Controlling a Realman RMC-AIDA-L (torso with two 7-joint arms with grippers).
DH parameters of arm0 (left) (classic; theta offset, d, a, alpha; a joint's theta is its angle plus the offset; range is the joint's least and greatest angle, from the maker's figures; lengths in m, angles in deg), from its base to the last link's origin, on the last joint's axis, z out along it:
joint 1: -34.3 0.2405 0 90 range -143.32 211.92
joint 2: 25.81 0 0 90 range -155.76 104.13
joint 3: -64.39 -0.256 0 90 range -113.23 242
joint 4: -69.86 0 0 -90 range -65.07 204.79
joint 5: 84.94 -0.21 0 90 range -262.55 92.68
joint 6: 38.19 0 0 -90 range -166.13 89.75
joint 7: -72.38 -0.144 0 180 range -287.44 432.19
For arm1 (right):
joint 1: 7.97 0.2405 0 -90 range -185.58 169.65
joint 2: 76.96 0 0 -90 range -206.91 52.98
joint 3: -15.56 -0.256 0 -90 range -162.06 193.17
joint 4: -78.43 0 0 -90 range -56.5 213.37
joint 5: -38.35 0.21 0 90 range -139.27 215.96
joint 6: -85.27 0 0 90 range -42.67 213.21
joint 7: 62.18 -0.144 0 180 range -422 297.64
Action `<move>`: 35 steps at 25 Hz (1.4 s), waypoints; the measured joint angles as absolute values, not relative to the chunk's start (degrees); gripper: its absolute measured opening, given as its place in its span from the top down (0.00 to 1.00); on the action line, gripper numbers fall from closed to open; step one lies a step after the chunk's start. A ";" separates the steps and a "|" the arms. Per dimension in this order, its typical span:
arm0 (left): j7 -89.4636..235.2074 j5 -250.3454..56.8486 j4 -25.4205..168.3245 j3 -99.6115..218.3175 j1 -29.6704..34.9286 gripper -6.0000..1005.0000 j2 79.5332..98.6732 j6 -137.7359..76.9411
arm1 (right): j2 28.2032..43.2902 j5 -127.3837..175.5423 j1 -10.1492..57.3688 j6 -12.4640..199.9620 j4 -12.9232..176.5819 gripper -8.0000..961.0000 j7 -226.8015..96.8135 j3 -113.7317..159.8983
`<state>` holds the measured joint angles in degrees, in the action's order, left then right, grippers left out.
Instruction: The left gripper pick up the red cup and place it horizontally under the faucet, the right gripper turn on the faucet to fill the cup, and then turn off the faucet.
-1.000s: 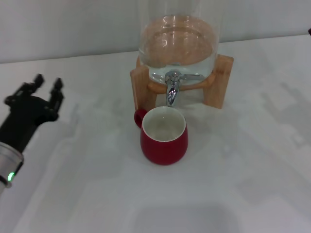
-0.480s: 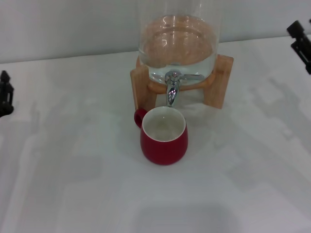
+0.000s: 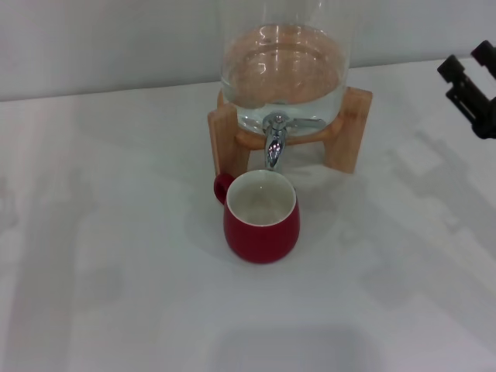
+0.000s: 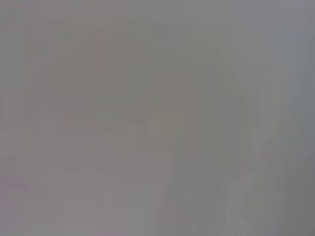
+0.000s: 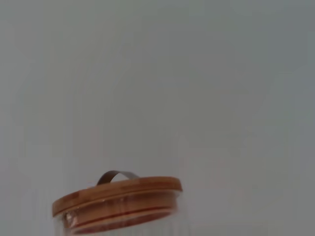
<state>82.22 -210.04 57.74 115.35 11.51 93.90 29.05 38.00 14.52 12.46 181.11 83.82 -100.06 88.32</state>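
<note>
The red cup stands upright on the white table, its white inside empty and its handle pointing left. Just behind and above its rim hangs the chrome faucet, projecting from the glass dispenser on its wooden stand. My right gripper reaches in at the far right edge, level with the dispenser and well apart from the faucet, fingers spread open and holding nothing. The left gripper is out of view; the left wrist view is only plain grey.
The white table stretches around the cup to the front and both sides. A pale wall runs behind the dispenser. In the right wrist view, the dispenser's wooden lid with a metal handle appears against the wall.
The left gripper has withdrawn leftward out of the head view. The right gripper has come in at the right edge and shifted slightly inward. Cup and faucet have not moved.
</note>
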 joint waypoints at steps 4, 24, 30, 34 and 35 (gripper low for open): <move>82.11 -210.02 58.06 115.07 11.88 0.56 93.90 28.99 | 37.92 14.52 12.76 181.10 83.81 0.21 -100.36 91.30; 82.04 -211.70 57.68 114.49 13.91 0.56 94.02 29.05 | 38.33 14.53 15.23 174.38 86.93 0.21 -102.34 107.35; 82.21 -211.70 57.55 114.14 13.99 0.56 94.09 29.05 | 38.35 14.51 15.90 172.99 88.15 0.21 -103.26 109.16; 82.15 -211.69 57.13 113.75 14.00 0.56 94.15 29.05 | 38.35 14.19 16.65 172.27 88.22 0.21 -103.90 110.15; 82.13 -211.69 57.05 113.75 14.00 0.56 94.16 29.05 | 38.35 14.12 16.83 172.20 88.25 0.21 -103.93 110.24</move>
